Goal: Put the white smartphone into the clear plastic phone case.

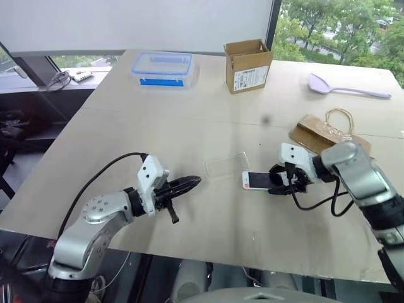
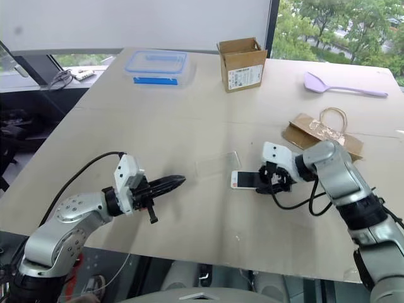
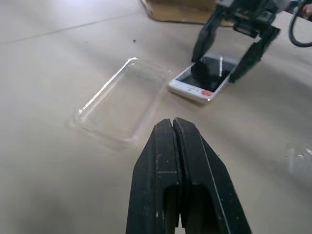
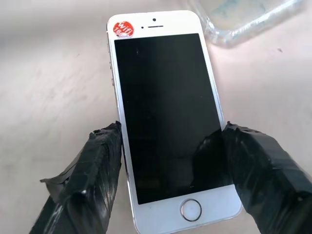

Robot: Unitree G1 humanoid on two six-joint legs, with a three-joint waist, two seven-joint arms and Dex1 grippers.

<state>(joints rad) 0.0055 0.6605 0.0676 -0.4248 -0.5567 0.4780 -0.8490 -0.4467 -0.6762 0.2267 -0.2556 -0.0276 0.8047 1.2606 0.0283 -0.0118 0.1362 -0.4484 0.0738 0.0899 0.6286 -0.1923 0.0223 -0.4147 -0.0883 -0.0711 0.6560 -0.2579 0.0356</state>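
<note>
your right tool [image 4: 168, 146] grips the white black-screened smartphone [image 4: 165, 117] by its long edges; the clear plastic case [image 1: 226, 165] lies at its ten o'clock; your left tool [image 3: 174, 127] is clenched, empty.

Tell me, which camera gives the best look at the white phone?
The right wrist view: the white smartphone lies face up, showing its dark screen, home button and a red sticker, with the right gripper straddling its sides. The left wrist view shows it smaller, beside the clear plastic phone case. The head views show it tiny.

Along the desk's [image 1: 189, 126] far edge sit a blue-lidded clear box [image 1: 162, 69] and an open cardboard carton [image 1: 248, 65]; a lilac spoon [image 1: 346, 87] and brown paper bag [image 1: 325, 134] lie toward the right edge.
</note>
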